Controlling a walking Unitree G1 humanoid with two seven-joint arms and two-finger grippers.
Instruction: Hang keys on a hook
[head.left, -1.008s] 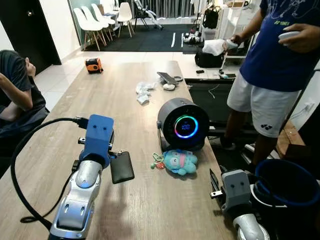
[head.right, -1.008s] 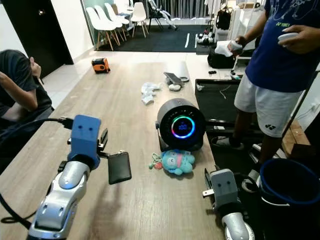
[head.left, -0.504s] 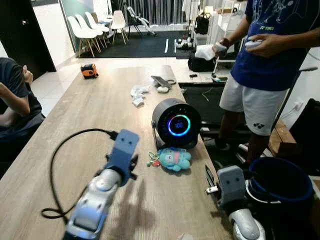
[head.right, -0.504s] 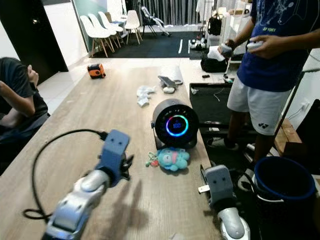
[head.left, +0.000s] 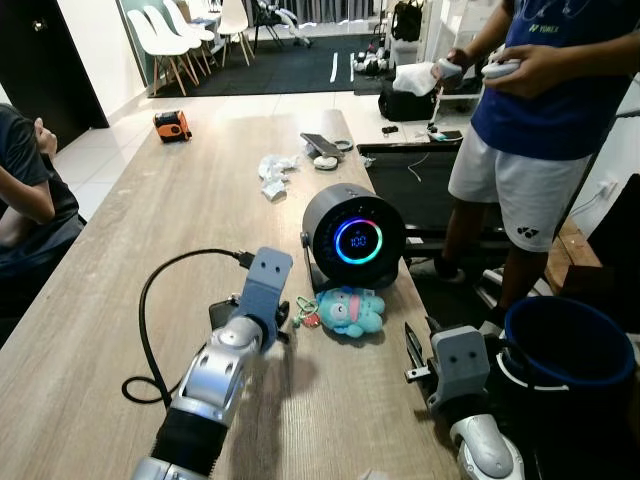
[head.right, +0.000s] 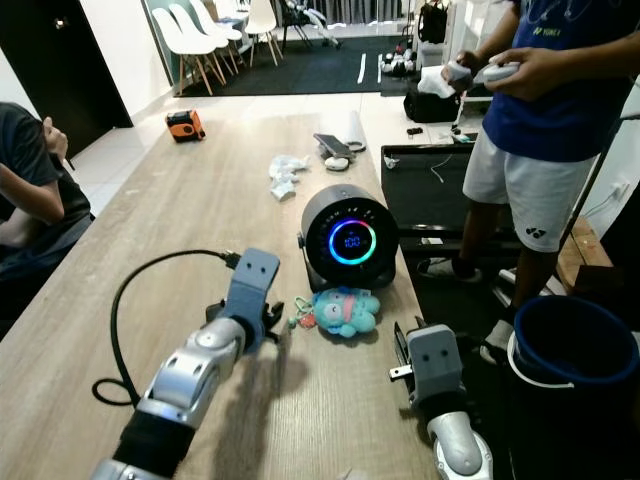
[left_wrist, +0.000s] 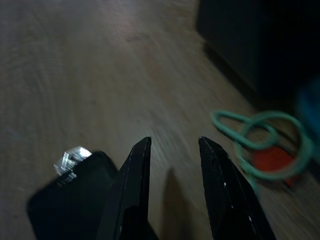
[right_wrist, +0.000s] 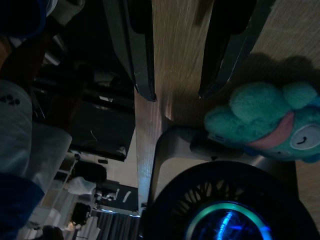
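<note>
Left wrist view shows the left gripper (left_wrist: 172, 147) low over the wooden table (head.left: 150, 220), its two fingers a little apart and holding nothing. The keys (left_wrist: 260, 137), a black key pouch with a metal ring, lie just beside it, left of the teal plush toy (head.left: 348, 310). Right gripper (right_wrist: 177, 95) is open and empty near the table edge.

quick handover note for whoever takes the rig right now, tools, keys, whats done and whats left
Left tool: open, empty, low over the table, just beside the keys.
Right tool: open, empty, at the table's near right edge.
Keys: black key pouch with a metal ring lying on the table, left of the teal plush toy in front of the round black fan.
Done: nothing grasped.
Left: pick up the keys, find a hook, hang them.
</note>
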